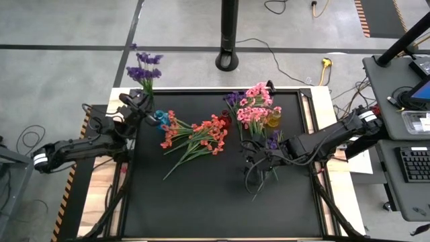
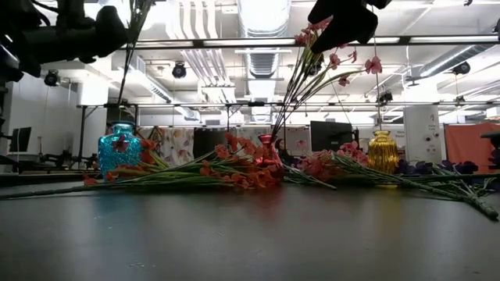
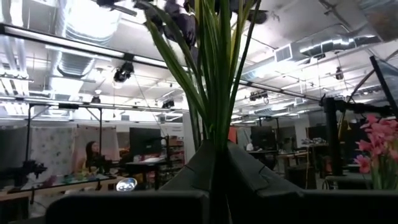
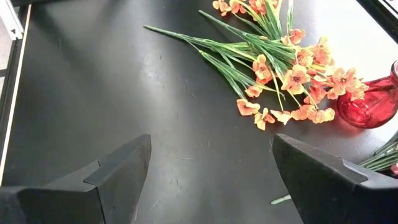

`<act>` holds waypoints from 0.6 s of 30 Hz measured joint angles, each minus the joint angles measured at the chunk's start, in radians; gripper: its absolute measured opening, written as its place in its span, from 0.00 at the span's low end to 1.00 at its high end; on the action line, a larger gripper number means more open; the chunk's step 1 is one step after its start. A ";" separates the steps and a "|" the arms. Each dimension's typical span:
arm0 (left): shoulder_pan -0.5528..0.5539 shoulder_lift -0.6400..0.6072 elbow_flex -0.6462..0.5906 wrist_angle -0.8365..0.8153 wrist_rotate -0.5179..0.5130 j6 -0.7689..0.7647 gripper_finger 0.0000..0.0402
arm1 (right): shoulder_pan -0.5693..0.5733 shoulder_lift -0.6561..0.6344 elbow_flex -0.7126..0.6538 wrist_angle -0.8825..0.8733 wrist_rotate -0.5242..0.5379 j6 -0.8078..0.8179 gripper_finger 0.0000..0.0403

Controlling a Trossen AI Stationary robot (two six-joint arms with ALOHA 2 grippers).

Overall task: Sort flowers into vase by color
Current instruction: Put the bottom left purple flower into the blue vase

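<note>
My left gripper (image 1: 138,102) is shut on a spray of purple flowers (image 1: 144,67) at the table's far left, close to the blue vase (image 1: 161,119). Its blossoms reach past the far edge. Orange-red flowers (image 1: 195,134) lie flat on the black table between the blue vase and the red vase (image 1: 225,121). Pink flowers (image 1: 255,107) stand and lie around the yellow vase (image 1: 272,119), with more purple ones (image 1: 272,141) beside them. My right gripper (image 4: 211,168) hangs open above the table, right of the orange-red flowers (image 4: 280,62), touching nothing. My left gripper pinches the purple spray's bunched green stems (image 3: 217,134) between its two fingers. The fingers slant upward and lie along the stems. The blossoms (image 3: 180,25) stand above the fingertips, clear of the table. In the low view the stems (image 2: 129,55) run down toward the blue vase (image 2: 119,148).
Three glass vases stand in a row along the far half: blue (image 2: 119,148), red (image 2: 268,150), yellow (image 2: 383,151). Pink stems (image 2: 312,78) rise tall near the red vase. The near half of the black table (image 1: 201,202) holds nothing. A black pole base (image 1: 228,60) stands beyond the far edge.
</note>
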 joint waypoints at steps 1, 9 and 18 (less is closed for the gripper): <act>0.001 0.002 0.000 0.000 0.001 0.006 0.01 | 0.000 0.000 0.000 0.000 0.000 0.000 0.81; 0.010 0.067 -0.001 0.059 -0.006 -0.052 0.01 | 0.000 0.000 0.000 0.006 0.000 0.000 0.81; 0.029 0.138 -0.002 0.088 -0.009 -0.067 0.01 | -0.001 0.000 0.000 0.016 0.000 -0.007 0.81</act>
